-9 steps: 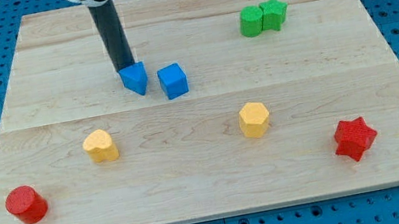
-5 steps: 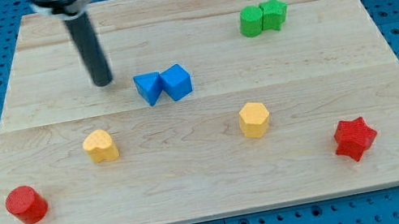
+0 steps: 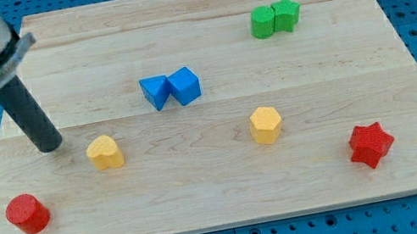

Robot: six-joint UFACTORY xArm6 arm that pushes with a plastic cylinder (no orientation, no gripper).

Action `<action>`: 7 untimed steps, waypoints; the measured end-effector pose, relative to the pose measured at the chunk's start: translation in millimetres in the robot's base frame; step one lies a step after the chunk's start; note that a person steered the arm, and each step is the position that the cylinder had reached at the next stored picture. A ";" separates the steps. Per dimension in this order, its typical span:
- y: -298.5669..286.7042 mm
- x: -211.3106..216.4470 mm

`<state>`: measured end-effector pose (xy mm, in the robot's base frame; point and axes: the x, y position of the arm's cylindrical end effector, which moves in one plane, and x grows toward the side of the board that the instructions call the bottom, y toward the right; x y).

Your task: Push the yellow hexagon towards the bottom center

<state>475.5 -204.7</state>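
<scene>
The yellow hexagon point(image 3: 265, 124) sits on the wooden board point(image 3: 220, 184) right of centre, in its lower half. My tip point(image 3: 51, 147) rests on the board at the view's left, far from the hexagon. It stands just left of a second yellow block point(image 3: 104, 152) with a rounded, heart-like shape, with a small gap between them.
A blue triangle point(image 3: 155, 91) and a blue cube point(image 3: 184, 85) touch near the middle. A green cylinder point(image 3: 262, 22) and a green star point(image 3: 287, 14) touch at the top right. A red cylinder point(image 3: 27, 212) is at the bottom left, a red star point(image 3: 370, 144) at the bottom right.
My tip pushed the blue triangle right against the blue cube, then left it and swept down and to the left, ending beside the rounded yellow block. The yellow hexagon has not moved.
</scene>
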 end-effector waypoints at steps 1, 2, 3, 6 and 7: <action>26.6 13.1; 50.2 21.4; 74.3 22.2; 101.1 79.8; 104.6 68.6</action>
